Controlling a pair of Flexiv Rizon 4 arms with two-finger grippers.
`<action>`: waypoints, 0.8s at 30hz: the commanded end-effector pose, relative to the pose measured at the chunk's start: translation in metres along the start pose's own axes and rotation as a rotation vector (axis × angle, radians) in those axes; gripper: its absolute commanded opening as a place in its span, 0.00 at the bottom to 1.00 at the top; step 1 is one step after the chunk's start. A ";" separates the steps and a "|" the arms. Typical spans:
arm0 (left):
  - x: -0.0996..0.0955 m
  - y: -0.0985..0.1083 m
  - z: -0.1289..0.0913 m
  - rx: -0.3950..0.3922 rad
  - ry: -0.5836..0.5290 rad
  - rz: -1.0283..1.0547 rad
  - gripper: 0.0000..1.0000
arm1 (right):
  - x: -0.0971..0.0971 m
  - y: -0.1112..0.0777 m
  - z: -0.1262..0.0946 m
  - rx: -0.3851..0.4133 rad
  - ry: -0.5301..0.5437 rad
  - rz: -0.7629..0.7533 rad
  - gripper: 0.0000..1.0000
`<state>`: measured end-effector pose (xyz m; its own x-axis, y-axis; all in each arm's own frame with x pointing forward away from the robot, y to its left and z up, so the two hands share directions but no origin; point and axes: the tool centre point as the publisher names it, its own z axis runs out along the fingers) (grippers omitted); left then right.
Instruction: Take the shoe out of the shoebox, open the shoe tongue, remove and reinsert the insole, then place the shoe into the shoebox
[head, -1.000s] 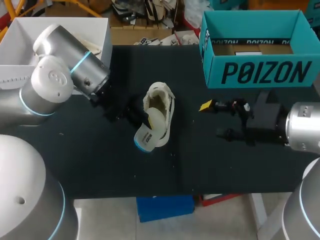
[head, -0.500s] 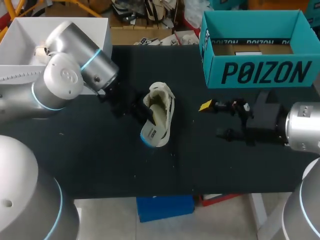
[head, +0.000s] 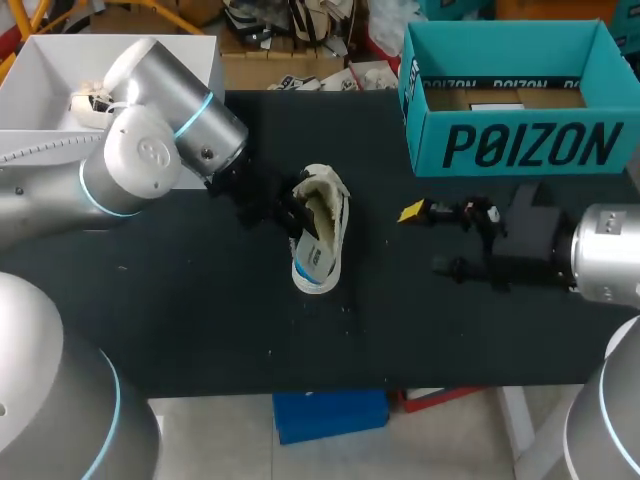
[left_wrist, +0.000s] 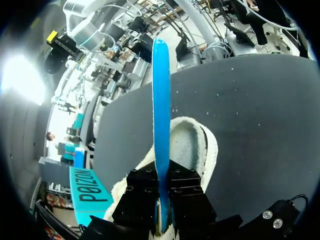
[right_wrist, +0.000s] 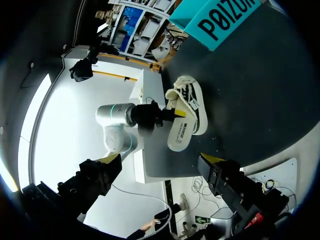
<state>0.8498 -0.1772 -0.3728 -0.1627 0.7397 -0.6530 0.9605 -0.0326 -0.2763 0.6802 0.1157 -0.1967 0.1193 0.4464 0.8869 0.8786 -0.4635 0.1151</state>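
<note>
L tool (left_wrist: 161, 212) clamped on insole (left_wrist: 161, 100), which is edge-up, partly in shoe (head: 325, 225), mid-counter (head: 180, 320) | R tool (head: 425, 240) wide open, empty | box (head: 520, 145) far R, no shoe inside | done: shoe out; insole step in hand; left: seat insole, rebox.

The silver-grey left arm (head: 150, 150) and right arm (head: 610, 255) consist of rounded cylindrical segments, each joint ringed by a thin light-blue band. The black left gripper (left_wrist: 163, 180) shows blocky fingers (left_wrist: 142, 189) with recessed screws; the black right gripper (right_wrist: 162, 160) bears bright yellow fingertips (right_wrist: 211, 159).
</note>
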 end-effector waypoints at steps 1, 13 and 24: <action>-0.004 0.003 0.005 -0.019 0.008 -0.002 0.00 | 0.000 0.000 -0.001 0.001 -0.001 0.000 1.00; -0.003 0.018 0.008 -0.076 0.025 -0.005 0.00 | 0.000 0.000 -0.001 0.001 -0.001 0.000 1.00; -0.012 0.009 0.000 -0.084 0.014 -0.003 0.70 | 0.000 0.000 -0.001 0.001 -0.001 0.000 1.00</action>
<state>0.8653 -0.1880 -0.3730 -0.1631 0.7450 -0.6468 0.9745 0.0194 -0.2234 0.6803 0.1156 -0.1967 0.1189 0.4460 0.8871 0.8788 -0.4631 0.1150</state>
